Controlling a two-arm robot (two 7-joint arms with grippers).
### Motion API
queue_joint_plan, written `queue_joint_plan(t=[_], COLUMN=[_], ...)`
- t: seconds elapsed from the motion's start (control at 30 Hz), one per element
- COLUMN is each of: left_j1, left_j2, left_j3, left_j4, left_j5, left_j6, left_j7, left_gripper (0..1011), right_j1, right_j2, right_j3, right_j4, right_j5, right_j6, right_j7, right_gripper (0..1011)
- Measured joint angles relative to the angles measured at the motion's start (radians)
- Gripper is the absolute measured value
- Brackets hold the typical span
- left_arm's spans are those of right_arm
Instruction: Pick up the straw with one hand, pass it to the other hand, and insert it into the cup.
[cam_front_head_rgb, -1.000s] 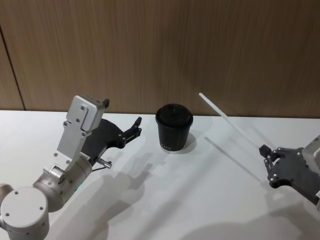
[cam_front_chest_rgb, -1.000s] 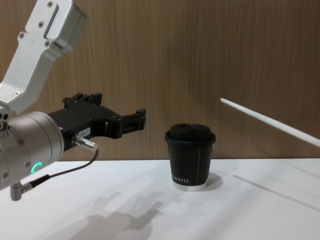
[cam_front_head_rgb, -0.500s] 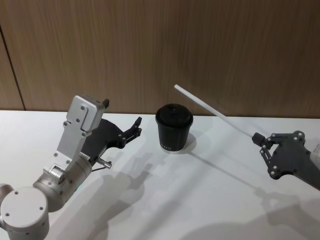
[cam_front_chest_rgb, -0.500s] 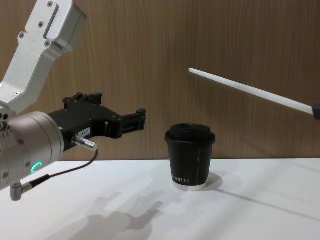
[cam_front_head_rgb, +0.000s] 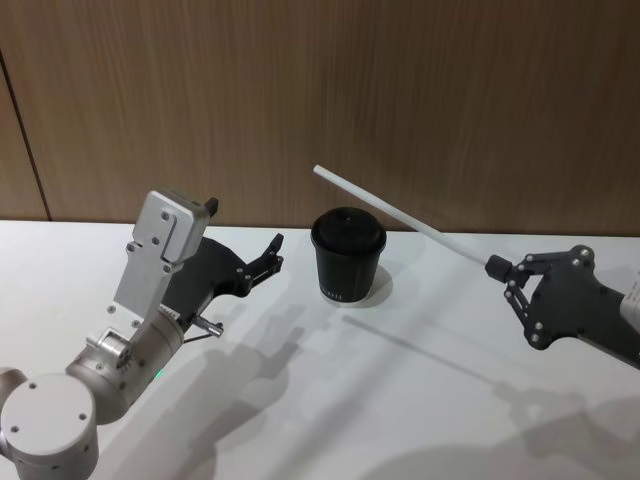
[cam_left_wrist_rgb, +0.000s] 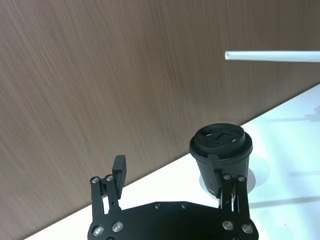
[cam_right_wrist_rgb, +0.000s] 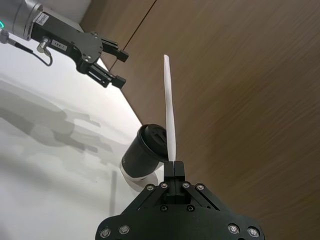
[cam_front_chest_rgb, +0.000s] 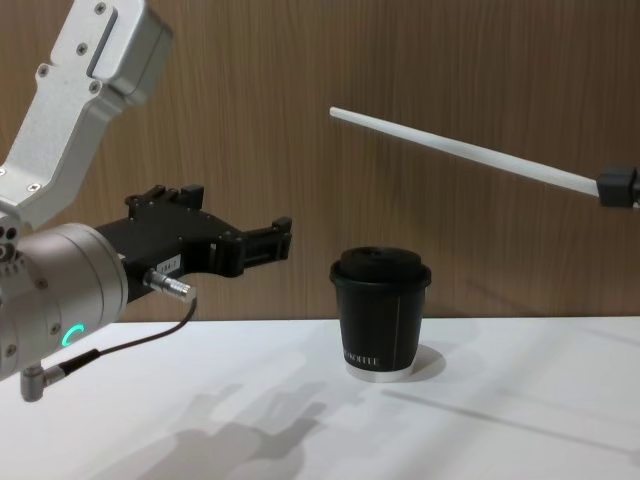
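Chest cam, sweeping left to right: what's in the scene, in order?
left hand → cup → right hand. The straw, gripped by the right hand, overlaps the cup's span, so it is left unranked.

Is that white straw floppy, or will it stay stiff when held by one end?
Probably stiff and light: the straw juts straight from the right gripper, pinched at one end, with no visible sag. Thin and smooth-looking, it might swivel in a loose pinch. Laid flat, it would likely roll.

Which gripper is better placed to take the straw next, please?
The left gripper: it hangs open beside the cup, and the straw, clamped in the right gripper, points toward it.
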Motion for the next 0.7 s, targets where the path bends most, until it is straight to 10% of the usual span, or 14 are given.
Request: queue_joint_plan(t=[0.7], left_j1=[0.000], left_j2=[0.000], left_j3=[0.000], left_j4=[0.000], left_j5=[0.000], left_j6=[0.000], left_j7=[0.000], left_gripper=[1003], right_j1=[0.020], right_j2=[0.003], right_j3=[-0.026], right_j4=[-0.012], right_j5=[0.041], right_j6=[0.005], right_j7=[0.022], right_gripper=[0])
